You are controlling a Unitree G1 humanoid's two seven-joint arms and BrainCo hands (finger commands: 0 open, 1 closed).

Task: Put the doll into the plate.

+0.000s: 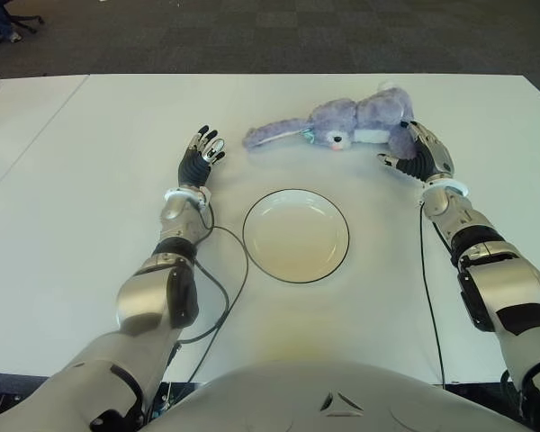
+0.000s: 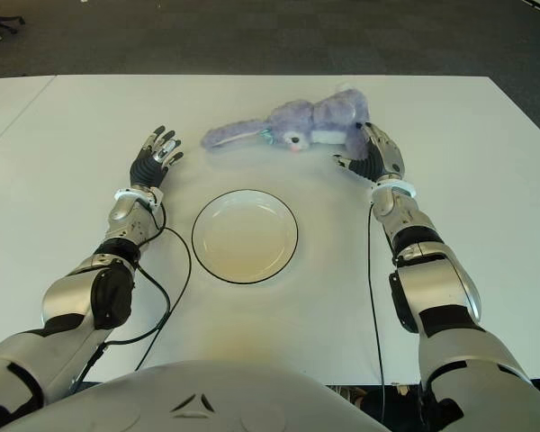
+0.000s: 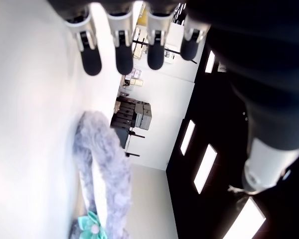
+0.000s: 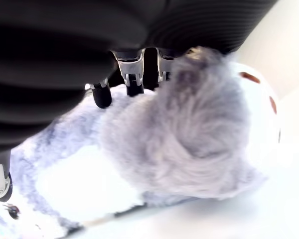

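A purple and white plush bunny doll lies on its side on the white table, beyond the round white plate with a dark rim. My right hand is against the doll's rear end, open, with its thumb out toward the plate side. In the right wrist view its fingers reach over the fluffy body without closing on it. My left hand shows left of the plate, open with fingers spread and holding nothing. The left wrist view shows the doll's long ear beyond the fingertips.
A black cable loops on the table beside my left forearm, close to the plate's left edge. The table's far edge meets dark carpet just beyond the doll. A second white table adjoins on the left.
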